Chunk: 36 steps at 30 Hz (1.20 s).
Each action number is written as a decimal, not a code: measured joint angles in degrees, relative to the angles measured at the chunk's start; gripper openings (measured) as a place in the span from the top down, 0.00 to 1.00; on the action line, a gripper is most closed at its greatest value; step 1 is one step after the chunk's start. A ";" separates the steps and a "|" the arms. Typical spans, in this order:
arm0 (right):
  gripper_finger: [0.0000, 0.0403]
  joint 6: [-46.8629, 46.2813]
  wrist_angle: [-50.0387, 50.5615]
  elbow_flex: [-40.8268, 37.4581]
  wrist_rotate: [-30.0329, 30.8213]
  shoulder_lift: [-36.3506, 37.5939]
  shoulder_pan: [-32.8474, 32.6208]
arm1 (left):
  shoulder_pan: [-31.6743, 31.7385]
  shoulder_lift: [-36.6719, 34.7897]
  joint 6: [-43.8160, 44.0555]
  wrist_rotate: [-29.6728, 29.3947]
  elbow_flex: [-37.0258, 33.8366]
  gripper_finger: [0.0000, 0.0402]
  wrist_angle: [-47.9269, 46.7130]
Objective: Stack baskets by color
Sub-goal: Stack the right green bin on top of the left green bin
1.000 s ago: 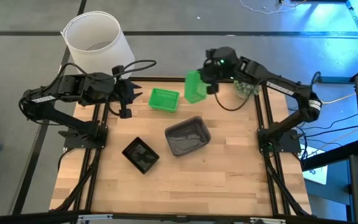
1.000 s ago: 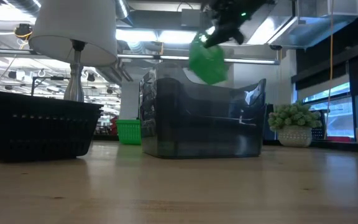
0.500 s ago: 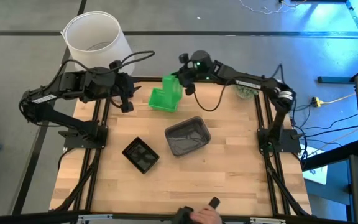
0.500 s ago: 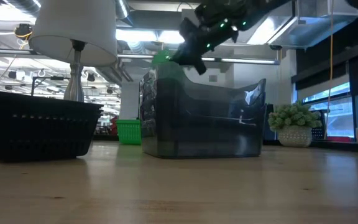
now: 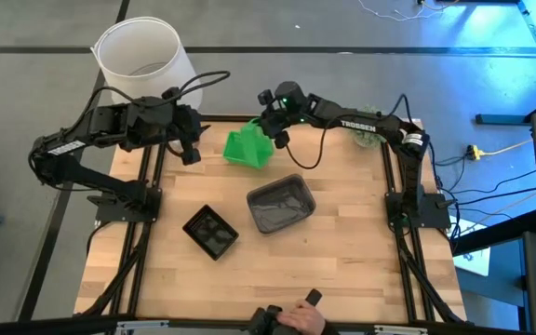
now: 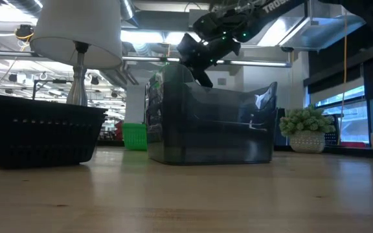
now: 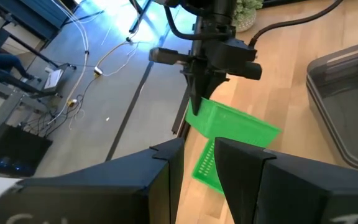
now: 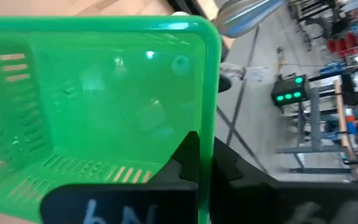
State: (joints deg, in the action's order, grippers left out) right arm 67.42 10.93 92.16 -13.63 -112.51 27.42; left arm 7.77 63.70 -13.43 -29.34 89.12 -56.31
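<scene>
A bright green perforated plastic basket (image 5: 252, 141) is held tilted by the right gripper (image 5: 274, 133), whose jaws are pinched on one thin wall of it, directly above a second green basket (image 7: 207, 167) that lies flat near the far edge of the pale wooden slatted surface (image 5: 342, 251). Whether the two green baskets are touching cannot be told. The left gripper (image 5: 186, 147) is parked just beside the pair, its jaws spread and nothing between them. A larger smoky translucent grey basket (image 5: 280, 204) and a small black basket (image 5: 211, 231) stand well apart nearer the middle of the surface. A misaligned stack is judged the main risk: with the carried basket tipped on edge, a release now could let one corner catch on the lower rim, so that it would wedge askew or slide off. The thin, smooth, flexible plastic wall could also slip or twist in so narrow a pinch. The slotted sides and tapered rectangular shapes should allow nesting once the basket is levelled. A hand (image 5: 298, 319) is seen at the near edge.
</scene>
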 joint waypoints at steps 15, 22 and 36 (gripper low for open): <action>1.00 4.01 7.27 0.02 6.07 0.00 0.51 | 0.00 -0.02 0.28 0.02 0.00 0.79 0.35; 1.00 5.49 9.06 0.02 6.63 0.00 0.46 | -0.02 0.00 1.40 0.04 0.00 0.79 0.33; 1.00 4.99 21.34 2.79 11.76 0.00 0.57 | -0.02 -0.01 1.50 0.04 0.00 0.79 0.31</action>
State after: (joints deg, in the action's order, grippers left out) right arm 72.42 32.27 94.95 -1.87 -112.51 27.99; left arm 7.75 63.69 -11.93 -29.30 89.12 -56.01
